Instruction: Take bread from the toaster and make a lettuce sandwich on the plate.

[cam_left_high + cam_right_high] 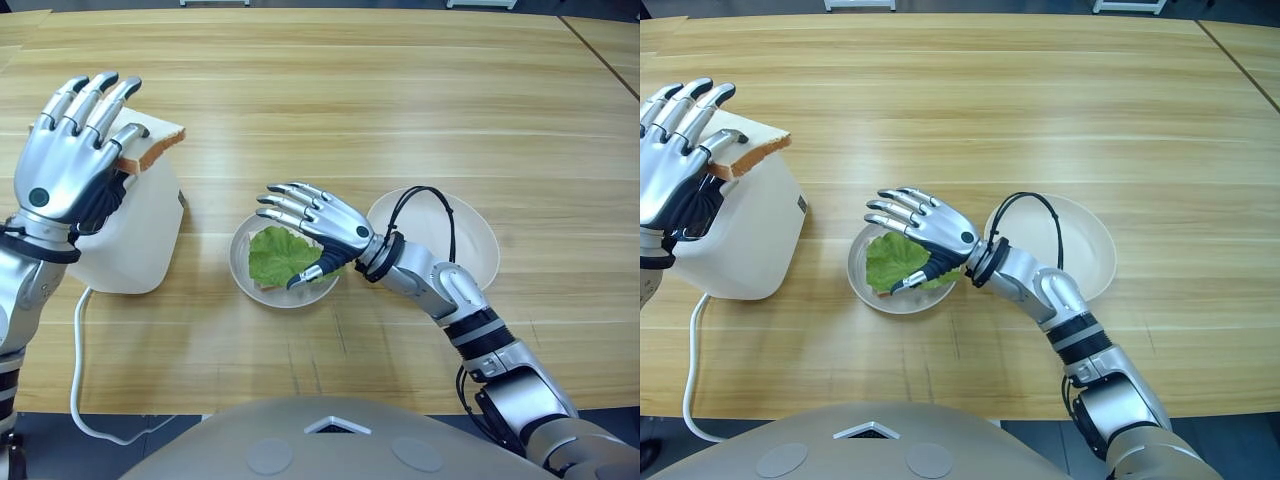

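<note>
Bread (158,143) is held clear above the toaster (135,245), tilted, at the left of the table (400,100). The left hand (65,160) has it pinched, with the thumb pressed on one face and the fingers standing nearly straight on the other. The right hand (325,225) hovers low over the plate (238,262) with its fingers spread. It holds nothing, and its thumb tip is down by the lettuce (275,255).

What we'd worry about from here:
- That pinch only catches one corner of the slice. Toast is dry and crumbly, so it could snap or slide out on the way over.
- The toaster looks like light, smooth white plastic. If the slice snags on the top, the whole thing could lift or tip, and the cord (78,350) trails off the near edge.
- The right hand sits right where the slice has to land, so we think it needs to clear out or the two hands will bump.
- The leaf is thin, crinkly and floppy, so a finger dragging off it could pull it off the plate.

The plate is small, round and pale with a shallow rim. A brown edge peeks out under the leaf, probably a bottom slice. A bigger pale dish (480,245) sits just to its right.
</note>
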